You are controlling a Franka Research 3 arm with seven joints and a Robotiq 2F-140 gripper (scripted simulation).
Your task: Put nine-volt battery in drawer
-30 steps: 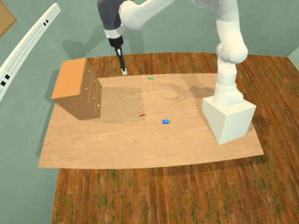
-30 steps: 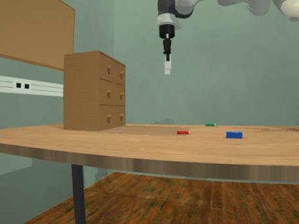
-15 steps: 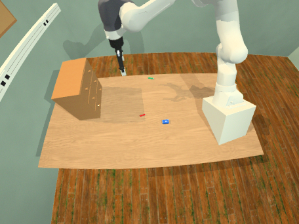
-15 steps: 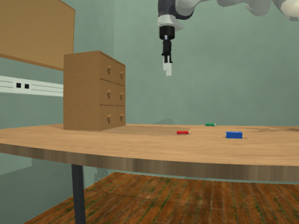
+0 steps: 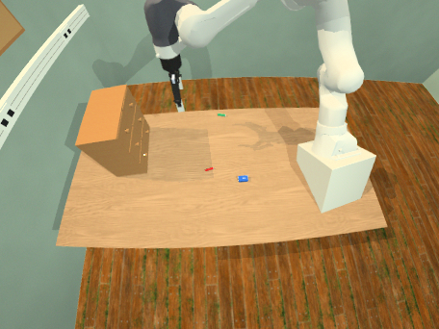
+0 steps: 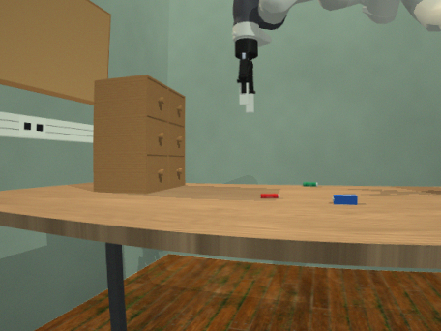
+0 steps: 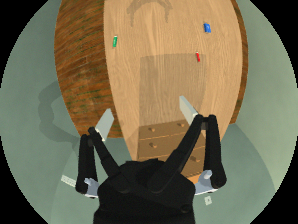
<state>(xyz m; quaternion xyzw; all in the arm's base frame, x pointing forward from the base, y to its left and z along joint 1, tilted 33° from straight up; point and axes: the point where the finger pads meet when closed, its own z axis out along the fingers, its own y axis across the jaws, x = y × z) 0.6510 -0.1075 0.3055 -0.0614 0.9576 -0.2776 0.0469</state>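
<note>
Three batteries, one chest (image 5: pixel 103 115) (image 6: pixel 121 135) (image 7: pixel 170 142), six drawers.

Gripper (image 5: pixel 180 107) (image 6: pixel 247 102) (image 7: pixel 144 108) is turning slightly, fingertips (image 5: pixel 180 109) (image 6: pixel 249 104) going from nearly lined up to visibly offset in exterior view, and edging a touch toward the chest (image 5: pixel 102 115) (image 6: pixel 121 135) (image 7: pixel 170 137) in top view.
</note>
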